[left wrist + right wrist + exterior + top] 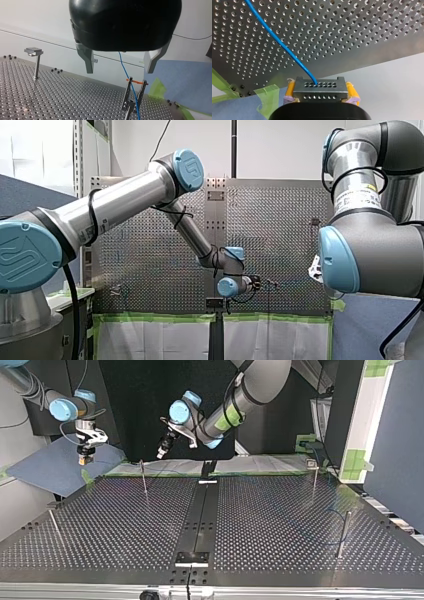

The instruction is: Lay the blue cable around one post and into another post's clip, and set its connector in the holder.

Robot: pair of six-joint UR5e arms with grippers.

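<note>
My right gripper (pixel 320 88), with yellow pads, is shut on the grey metal connector (pixel 319 92). It holds the connector off the table's edge, over a blue mat. The blue cable (pixel 282 45) leaves the connector and runs out over the perforated table (pixel 362 30). In the top view my right gripper (pixel 85 459) hangs at the left and my left gripper (pixel 161 454) near the back middle. My left gripper (pixel 120 71) stands open above the cable (pixel 127 75), which drops through a forked clip post (pixel 128 96) with an orange band. Nothing lies between its metal fingers (pixel 88 62).
A post with a flat block on top (pixel 33 51) stands further off on the table. In the top view thin posts (pixel 144 477) (pixel 342 532) rise from the table, and a black rail (pixel 200 515) runs down its middle. Green tape (pixel 268 98) and the blue mat (pixel 185 82) border the table.
</note>
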